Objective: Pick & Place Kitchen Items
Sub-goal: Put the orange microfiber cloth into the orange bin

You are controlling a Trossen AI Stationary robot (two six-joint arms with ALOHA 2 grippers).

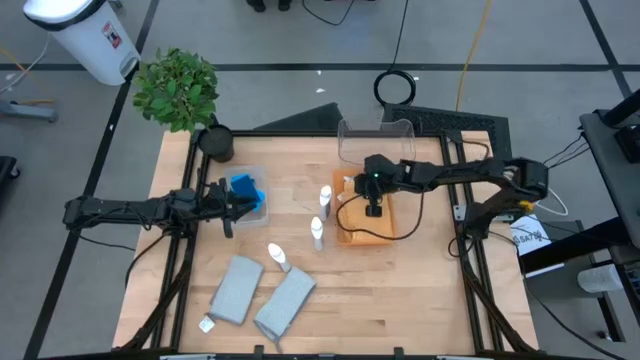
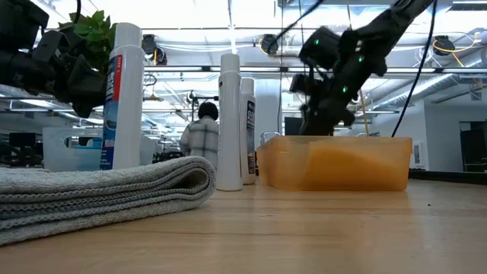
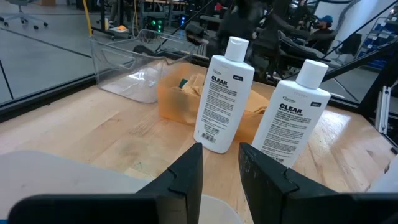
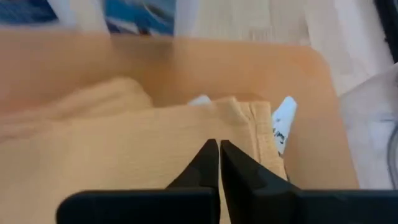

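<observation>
The right gripper (image 4: 219,163) has its jaws pressed together, with nothing between them, and hangs just above the orange cloth (image 4: 130,155) that lies folded in the orange tray (image 1: 385,232); a white tag (image 4: 283,124) sticks out at the cloth's edge just ahead of the fingertips. That cloth looks soft and light, so it would likely sag and unfold if lifted by a corner; a pinch on the thick folded edge near the tag seems the safest hold. Beyond the tray, toward the other arm, stand two white bottles (image 1: 323,198), with a third (image 1: 277,256) standing nearer the two grey cloths (image 1: 236,288). The bottles look smooth, stiff and easy to tip, so a grip around the middle of the body should suit them better than the cap. The left gripper (image 3: 221,168) has its jaws slightly spread and empty, waiting over a clear bin that holds the blue sponges (image 1: 246,190), with two of the upright bottles ahead of it. The sponges should be light and squashy, and would take a gentle squeeze across their short sides.
</observation>
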